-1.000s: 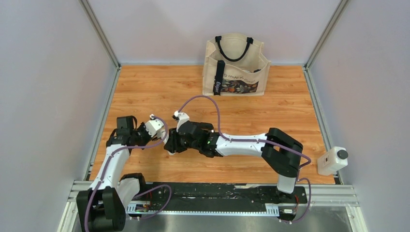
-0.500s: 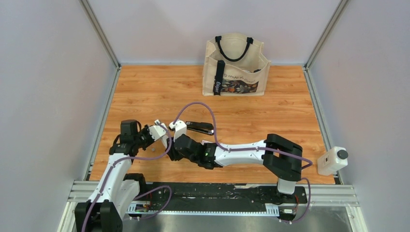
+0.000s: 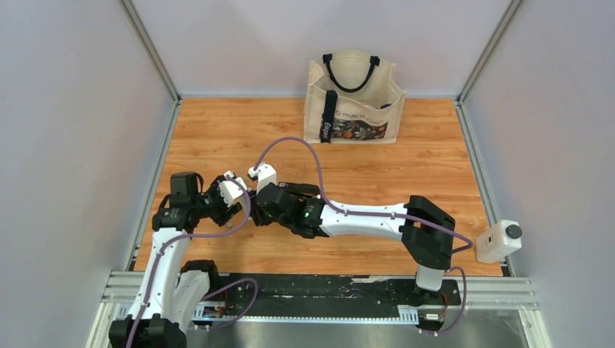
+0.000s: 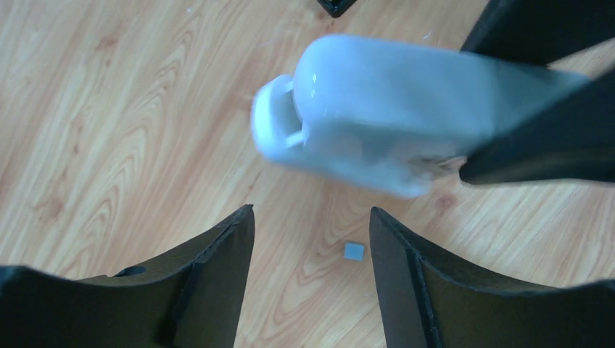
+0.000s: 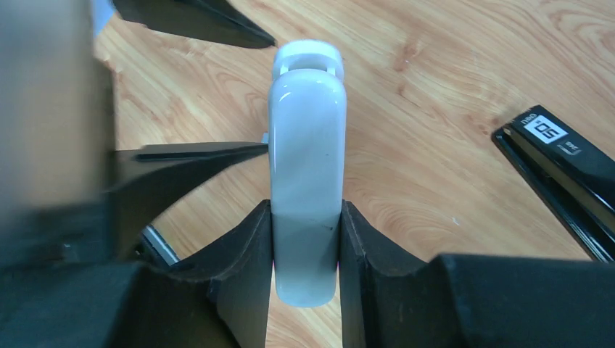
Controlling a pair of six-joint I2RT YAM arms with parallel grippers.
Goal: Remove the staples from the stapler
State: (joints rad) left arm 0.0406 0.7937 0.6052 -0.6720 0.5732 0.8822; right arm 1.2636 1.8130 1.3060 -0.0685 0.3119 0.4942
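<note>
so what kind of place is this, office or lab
Most likely a robot test cell: a wood-look tabletop boxed in by grey panels, with the left arm and right arm bolted to a metal rail at its near edge.

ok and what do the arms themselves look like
Both have white links and chunky black joints. A purple cable runs along the left arm and the right arm. The left tool and right tool have black wedge-shaped fingers. A small green light shows on the right arm.
</note>
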